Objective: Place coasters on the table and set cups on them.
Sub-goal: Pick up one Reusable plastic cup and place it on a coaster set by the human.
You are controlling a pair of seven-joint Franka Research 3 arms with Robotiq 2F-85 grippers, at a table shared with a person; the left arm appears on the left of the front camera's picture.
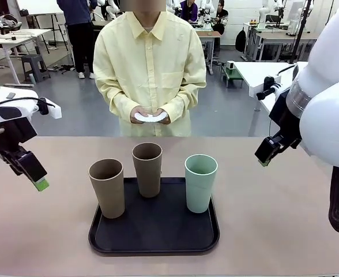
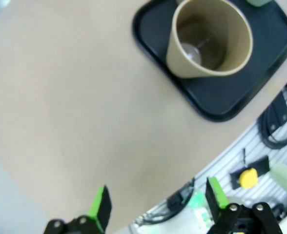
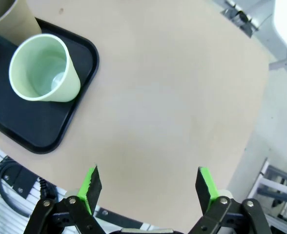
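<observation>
Left tool (image 1: 40,183) and right tool (image 1: 264,157) are released, empty. Between them, tan matte tapered cup (image 1: 107,187), brown cup (image 1: 147,169) and mint cup (image 1: 200,183) are stood on black rectangular tray (image 1: 158,234). White paper coasters (image 1: 150,118) are held beyond by person (image 1: 149,63).

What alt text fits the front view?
A tan cup, a brown cup and a mint green cup stand upright on a black tray on a beige table. Across it, a person in a pale yellow shirt holds white coasters in both hands. The left gripper and right gripper hover above the table at either side.
</observation>
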